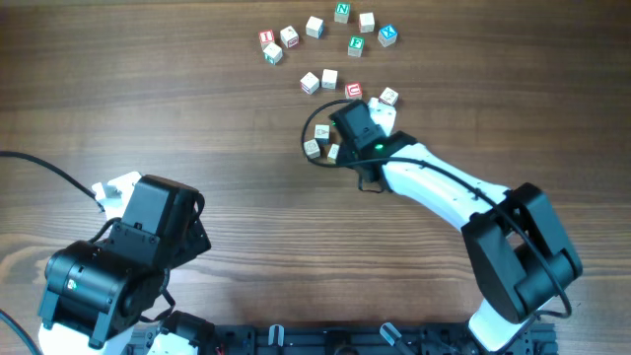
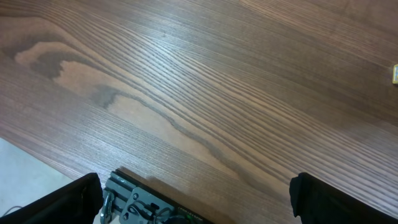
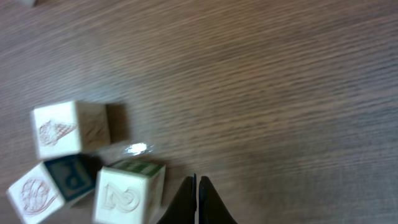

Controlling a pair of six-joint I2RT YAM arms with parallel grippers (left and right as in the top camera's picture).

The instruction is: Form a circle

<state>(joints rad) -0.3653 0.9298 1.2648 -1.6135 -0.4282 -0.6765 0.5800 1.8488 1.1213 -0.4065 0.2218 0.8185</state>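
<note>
Several pale wooden letter cubes lie loose at the table's far middle, among them a green-lettered one (image 1: 342,12), a blue one (image 1: 387,35) and a red one (image 1: 354,91); they make no ring. My right gripper (image 1: 340,116) (image 3: 196,186) is shut and empty, low over the wood. Just to its left sit three cubes close together: one with a green-striped top and a raised 2 (image 3: 127,190) (image 1: 333,152), one with a blue P (image 3: 43,186) and one with a red drawing (image 3: 71,127). My left gripper (image 2: 199,205) (image 1: 113,187) stands open over bare wood, far from the cubes.
A black cable (image 1: 314,158) loops beside the three cubes under the right arm. Another cable (image 1: 39,168) runs in from the left edge. The table's near-left edge (image 2: 37,162) shows in the left wrist view, and one cube (image 2: 395,73) peeks in at its right border.
</note>
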